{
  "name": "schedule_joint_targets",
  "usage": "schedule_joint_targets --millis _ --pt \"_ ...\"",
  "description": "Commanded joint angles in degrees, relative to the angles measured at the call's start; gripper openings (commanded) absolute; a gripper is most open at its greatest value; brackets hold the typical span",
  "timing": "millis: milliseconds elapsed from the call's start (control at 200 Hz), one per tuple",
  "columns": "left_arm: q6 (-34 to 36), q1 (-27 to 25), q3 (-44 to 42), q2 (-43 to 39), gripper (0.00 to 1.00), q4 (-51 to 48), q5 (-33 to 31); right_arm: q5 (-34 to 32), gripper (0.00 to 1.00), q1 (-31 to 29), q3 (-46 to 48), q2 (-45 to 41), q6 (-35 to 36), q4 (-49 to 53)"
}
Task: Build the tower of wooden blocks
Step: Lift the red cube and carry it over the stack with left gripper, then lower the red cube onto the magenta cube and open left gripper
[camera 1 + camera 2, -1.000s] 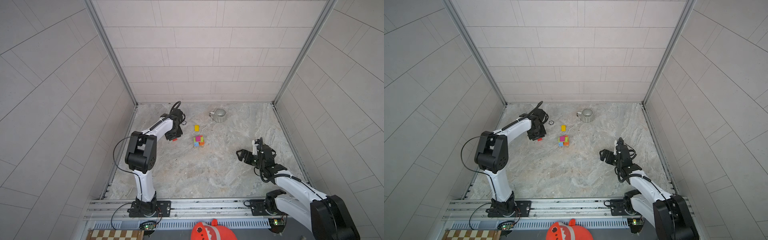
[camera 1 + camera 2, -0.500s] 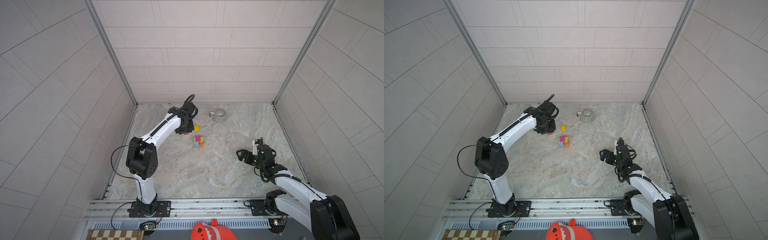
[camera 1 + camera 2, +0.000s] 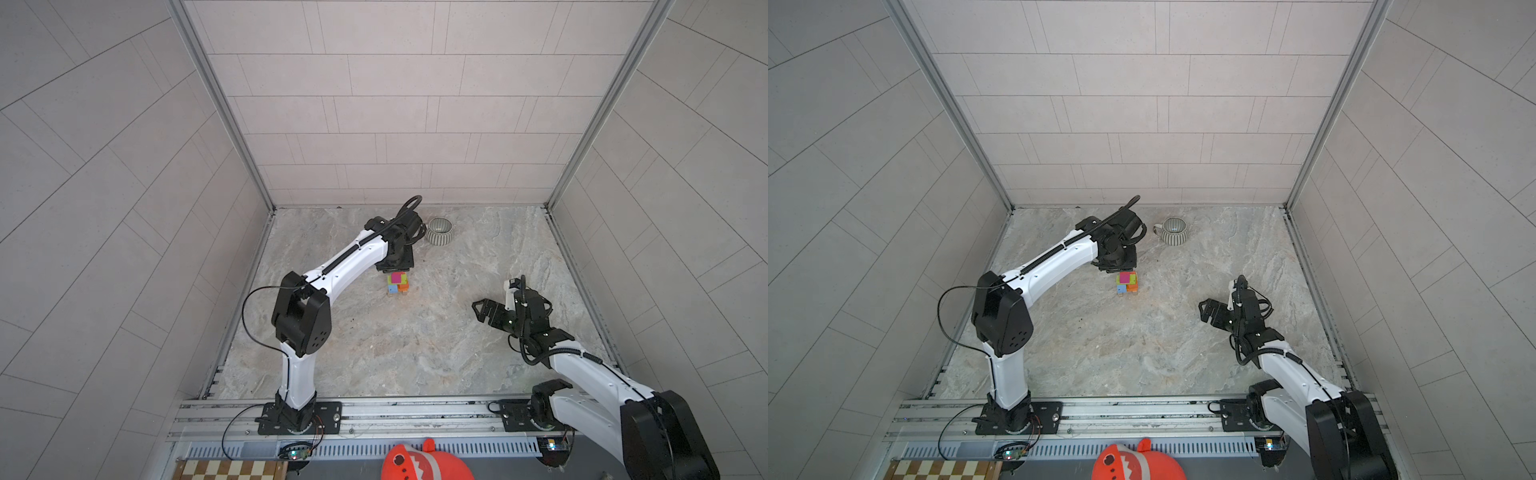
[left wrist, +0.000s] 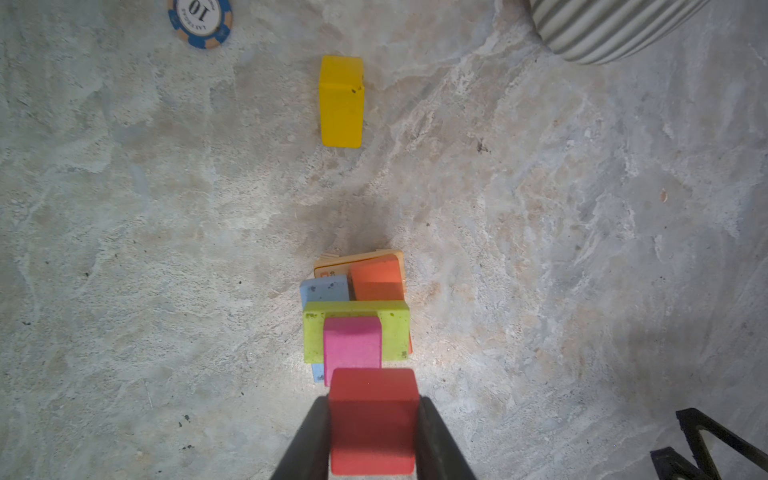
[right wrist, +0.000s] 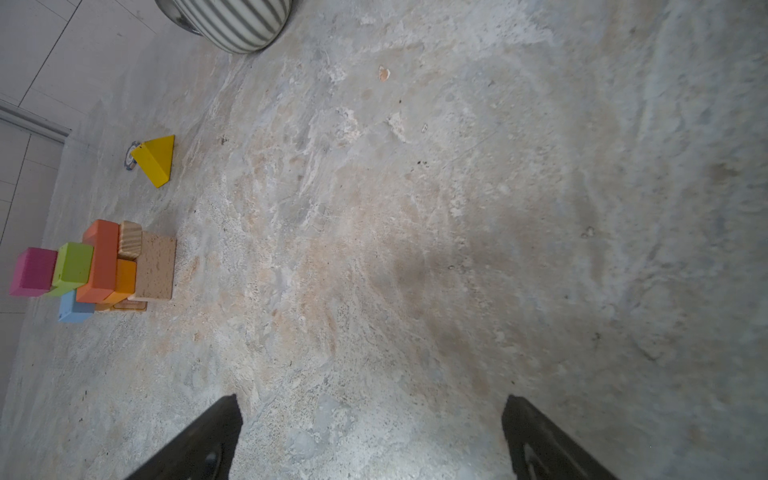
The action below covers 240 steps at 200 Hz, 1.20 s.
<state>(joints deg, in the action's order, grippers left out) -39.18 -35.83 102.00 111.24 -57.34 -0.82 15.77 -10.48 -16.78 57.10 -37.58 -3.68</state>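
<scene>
The wood block tower (image 3: 397,283) (image 3: 1128,282) stands mid-floor: a magenta block on a green one (image 4: 357,332), over blue and orange blocks, with tan ones at the base (image 5: 153,266). My left gripper (image 4: 372,405) is shut on a red block (image 4: 372,419), held above the tower, over the magenta block. In both top views the left gripper (image 3: 395,266) (image 3: 1117,264) hangs above the tower. A yellow block (image 4: 341,102) (image 5: 156,160) lies apart on the floor. My right gripper (image 3: 482,311) (image 5: 372,415) is open and empty, well to the tower's right.
A grey-and-white striped mug (image 3: 439,231) (image 3: 1173,231) stands near the back wall, right of the left wrist. A blue-and-white poker chip (image 4: 200,18) lies beyond the yellow block. The enclosure walls surround the marble floor (image 3: 374,353).
My left arm has moved from just left of the tower to above it, carrying the red block. The right arm has not moved.
</scene>
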Motion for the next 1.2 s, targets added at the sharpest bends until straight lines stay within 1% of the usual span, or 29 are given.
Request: schedule_joint_targets --millis 0,570,1061,1196 --pt "-0.8 -0.1 1.5 1.3 0.32 -1.8 -0.4 0.1 0.99 0.2 0.7 -0.9 -0.7 -0.7" --pt "0.2 0.0 0.6 2.8 0.32 -2.2 -1.4 0.2 0.99 0.1 0.8 -0.8 -1.0 -1.1" --pt "0.8 1.2 0.0 3.7 0.32 -1.9 -1.9 0.1 0.99 0.1 0.8 -0.3 -0.8 -1.3" --pt "0.8 1.2 -0.3 3.9 0.35 -1.4 -1.3 0.1 0.99 0.2 0.8 -0.1 -0.9 -1.3"
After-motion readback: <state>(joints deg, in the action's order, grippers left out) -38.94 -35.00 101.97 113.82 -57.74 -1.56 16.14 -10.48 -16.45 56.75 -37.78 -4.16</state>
